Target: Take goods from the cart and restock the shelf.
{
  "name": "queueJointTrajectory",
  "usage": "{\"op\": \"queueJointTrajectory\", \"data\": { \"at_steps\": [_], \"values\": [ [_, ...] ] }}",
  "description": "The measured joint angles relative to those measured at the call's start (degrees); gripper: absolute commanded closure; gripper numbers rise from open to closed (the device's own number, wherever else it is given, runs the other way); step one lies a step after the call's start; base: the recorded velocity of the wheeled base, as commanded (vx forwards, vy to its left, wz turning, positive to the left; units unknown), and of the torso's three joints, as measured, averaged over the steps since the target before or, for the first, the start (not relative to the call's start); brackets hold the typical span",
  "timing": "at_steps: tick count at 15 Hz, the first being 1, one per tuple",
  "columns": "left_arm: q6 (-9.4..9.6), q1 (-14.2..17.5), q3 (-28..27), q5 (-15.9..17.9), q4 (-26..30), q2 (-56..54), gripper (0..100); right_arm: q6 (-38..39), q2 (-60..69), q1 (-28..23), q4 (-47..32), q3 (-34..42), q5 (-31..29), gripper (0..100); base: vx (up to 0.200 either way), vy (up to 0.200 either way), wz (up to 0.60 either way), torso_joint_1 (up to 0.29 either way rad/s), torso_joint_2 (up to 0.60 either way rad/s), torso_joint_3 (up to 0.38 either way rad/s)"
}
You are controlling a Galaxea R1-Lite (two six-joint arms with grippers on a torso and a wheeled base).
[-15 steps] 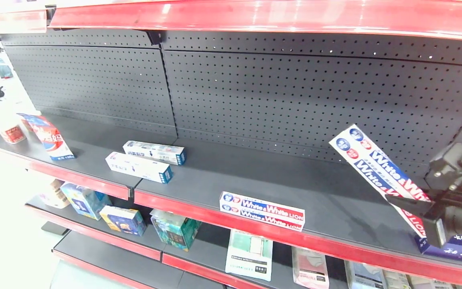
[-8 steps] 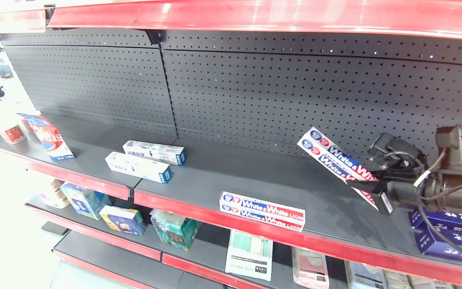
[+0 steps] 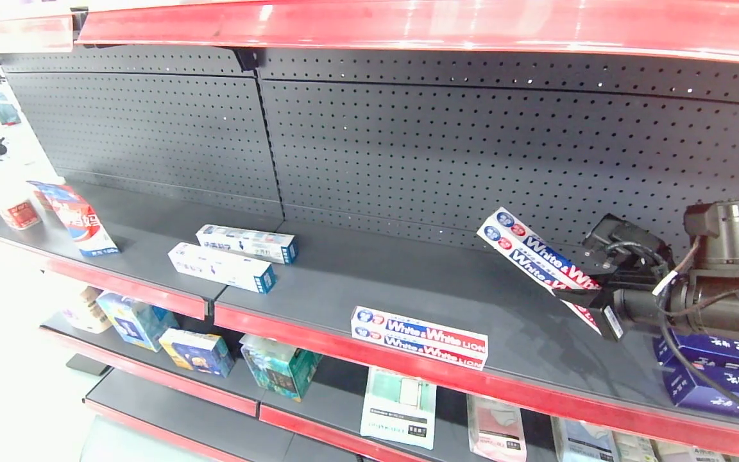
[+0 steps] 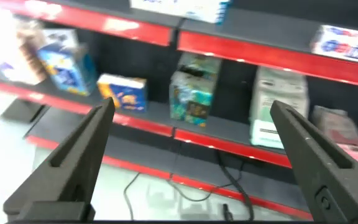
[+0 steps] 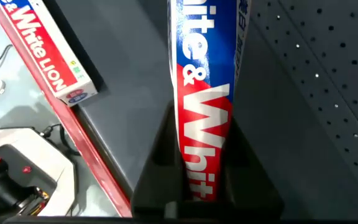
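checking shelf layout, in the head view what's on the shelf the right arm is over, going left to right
white bottle → red and blue pack → pair of white boxes → flat box at the front edge → held box → right gripper → dark blue boxes

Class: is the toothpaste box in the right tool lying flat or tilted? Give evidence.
Tilted. The toothpaste box slants up from the right tool, its far end raised above the shelf.

Matt metal shelf (image 3: 376,282), glossy cardboard toothpaste box (image 3: 530,250)
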State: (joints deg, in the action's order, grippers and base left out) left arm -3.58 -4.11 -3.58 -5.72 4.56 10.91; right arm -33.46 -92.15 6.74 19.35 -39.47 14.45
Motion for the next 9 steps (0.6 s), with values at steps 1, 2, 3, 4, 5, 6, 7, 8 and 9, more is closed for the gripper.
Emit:
{"op": "queueJointTrajectory", "data": {
  "at_steps": [1,2,3,4,5,6,7,8,9],
  "values": [
    [0.11,2.46,0.00,0.04,-0.02,0.33,0,0.00,-0.02,-0.05,0.00,0.11,-0.02,100,0.000,0.000,0.00,0.000,0.00,0.000],
    [0.11,4.04,0.00,0.50,0.00,0.20,0,0.00,-0.02,-0.18,-0.05,0.21,0.00,100,0.000,0.000,0.00,0.000,0.00,0.000],
    [0.11,4.66,0.00,1.40,0.00,-0.66,0,0.07,0.00,-0.29,0.00,0.30,-0.05,100,0.000,0.000,0.00,0.000,0.00,0.000],
    [0.06,4.84,0.00,2.93,0.00,-2.15,0,0.07,0.00,-0.30,-0.05,0.34,0.00,100,0.000,0.000,0.00,0.000,0.00,0.000],
    [0.02,4.71,0.00,4.72,0.04,-4.22,0,0.02,0.00,-0.41,-0.05,0.48,0.02,100,0.000,0.000,0.00,0.000,0.00,0.000],
    [-0.02,4.51,-0.05,5.67,0.06,-6.14,0,0.02,0.00,-0.52,-0.05,0.54,0.00,100,0.000,0.000,0.00,0.000,0.00,0.000],
    [-0.09,4.35,-0.05,5.56,0.06,-7.63,0,0.02,0.00,-0.55,-0.05,0.54,-0.05,100,0.000,0.000,0.00,0.000,0.00,0.000],
    [-0.21,4.29,0.01,2.88,-0.38,-8.70,0,0.00,0.00,-0.52,-0.02,0.54,-0.02,100,0.000,0.000,0.00,0.000,0.00,0.000],
    [-1.21,4.21,0.39,1.21,-1.52,-9.37,0,0.00,0.01,-0.52,0.00,0.54,-0.05,100,0.000,0.000,0.00,0.000,0.00,0.000]
  ]
}}
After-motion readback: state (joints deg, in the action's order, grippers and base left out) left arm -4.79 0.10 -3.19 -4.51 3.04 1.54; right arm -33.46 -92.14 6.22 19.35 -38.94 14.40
